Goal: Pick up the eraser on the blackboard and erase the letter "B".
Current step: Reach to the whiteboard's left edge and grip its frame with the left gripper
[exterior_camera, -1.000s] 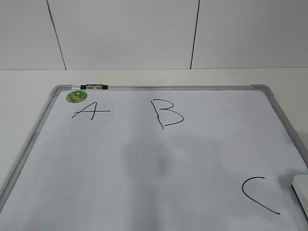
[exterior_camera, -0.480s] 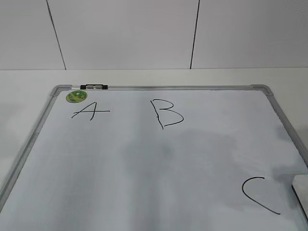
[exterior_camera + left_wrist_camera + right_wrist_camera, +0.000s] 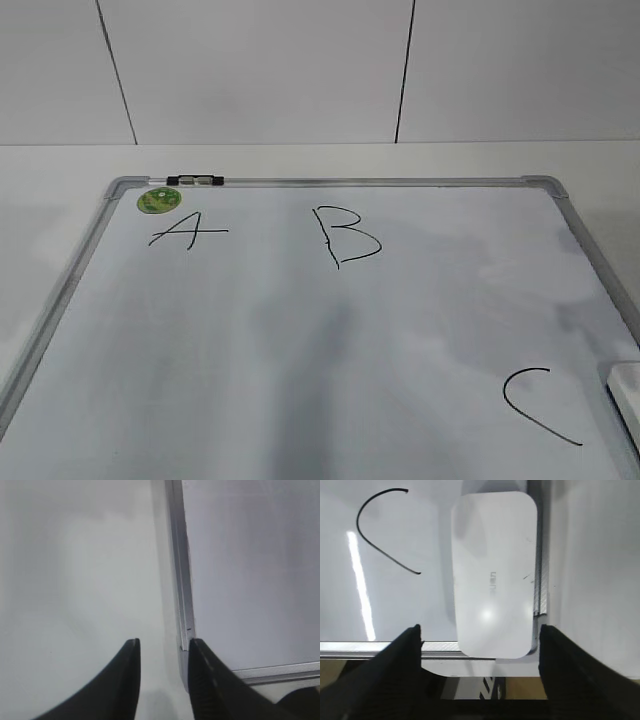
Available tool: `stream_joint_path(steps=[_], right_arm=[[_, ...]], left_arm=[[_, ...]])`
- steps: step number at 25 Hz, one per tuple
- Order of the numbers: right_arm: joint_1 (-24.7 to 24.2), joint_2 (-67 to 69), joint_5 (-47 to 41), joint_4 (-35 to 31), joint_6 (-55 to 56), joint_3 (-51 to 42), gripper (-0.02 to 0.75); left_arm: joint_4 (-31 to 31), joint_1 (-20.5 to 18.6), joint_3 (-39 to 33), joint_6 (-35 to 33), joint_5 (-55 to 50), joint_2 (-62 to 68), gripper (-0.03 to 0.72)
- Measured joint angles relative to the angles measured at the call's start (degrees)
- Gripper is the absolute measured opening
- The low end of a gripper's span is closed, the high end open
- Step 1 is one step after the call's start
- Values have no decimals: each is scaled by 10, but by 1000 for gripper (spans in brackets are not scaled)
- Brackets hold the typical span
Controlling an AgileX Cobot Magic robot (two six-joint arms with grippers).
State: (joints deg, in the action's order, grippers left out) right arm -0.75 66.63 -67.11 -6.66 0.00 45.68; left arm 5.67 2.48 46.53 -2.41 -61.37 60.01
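Note:
The blackboard [image 3: 330,350] is a white dry-erase board with a grey frame, lying flat. The letter "B" [image 3: 345,236] is drawn in black near its far edge, between an "A" [image 3: 187,231] and a "C" [image 3: 540,402]. The white eraser [image 3: 626,390] lies at the board's near right corner, cut off by the frame edge. In the right wrist view the eraser [image 3: 493,572] lies beside the "C" [image 3: 385,530], and my right gripper [image 3: 480,632] is open wide, above its near end, not touching. My left gripper [image 3: 162,647] is open and empty over the board's left frame [image 3: 181,580].
A small black-and-clear marker [image 3: 196,181] lies on the far frame, with a round green sticker [image 3: 159,200] just below it. White table surrounds the board [image 3: 60,170]. A white tiled wall stands behind.
The grey shadows on the board have shifted, and the shadow over the eraser has thinned. The eraser, letters and board have not moved.

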Motion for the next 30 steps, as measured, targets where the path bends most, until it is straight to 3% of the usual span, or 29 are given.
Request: stream_joint_path(steps=[6,25,30], right_arm=[[0,35,-16,34,0,8,583],[0,36,2,38,0,8,583],[0,43,3,39,0,8,604]], left_arm=[[21,0,24,-1,11,85,244],[14,0,243,-27,42,410,286],[12,17,278,-40,63,467,286]])
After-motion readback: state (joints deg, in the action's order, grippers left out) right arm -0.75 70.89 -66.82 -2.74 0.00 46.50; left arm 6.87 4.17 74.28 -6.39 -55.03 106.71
